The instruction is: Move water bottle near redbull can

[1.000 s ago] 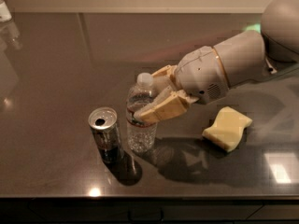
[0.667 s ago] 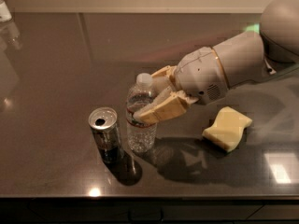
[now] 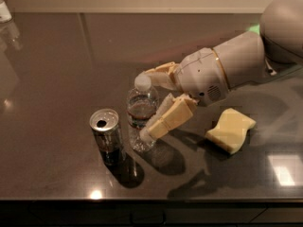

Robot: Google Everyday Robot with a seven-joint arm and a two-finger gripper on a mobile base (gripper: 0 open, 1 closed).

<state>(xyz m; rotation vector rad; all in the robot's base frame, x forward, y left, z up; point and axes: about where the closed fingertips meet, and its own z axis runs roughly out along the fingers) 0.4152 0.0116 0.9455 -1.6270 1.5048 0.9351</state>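
The water bottle (image 3: pixel 140 109), clear and ribbed with a white cap, stands upright on the dark table (image 3: pixel 57 70). The redbull can (image 3: pixel 106 130), silver with a dark drinking hole on top, stands just to its left, a small gap apart. My gripper (image 3: pixel 143 105) reaches in from the right, open, with the bottle between its two tan fingers. One finger (image 3: pixel 158 71) lies behind the cap. The other finger (image 3: pixel 170 118) lies across the front of the bottle's lower part.
A pale yellow sponge (image 3: pixel 230 129) lies on the table to the right, under my arm (image 3: pixel 227 67). A small white object (image 3: pixel 4 11) sits at the far left back corner. The table's front edge runs along the bottom.
The fingers have spread apart and let go of the water bottle. The bottle and the can stand where they were.
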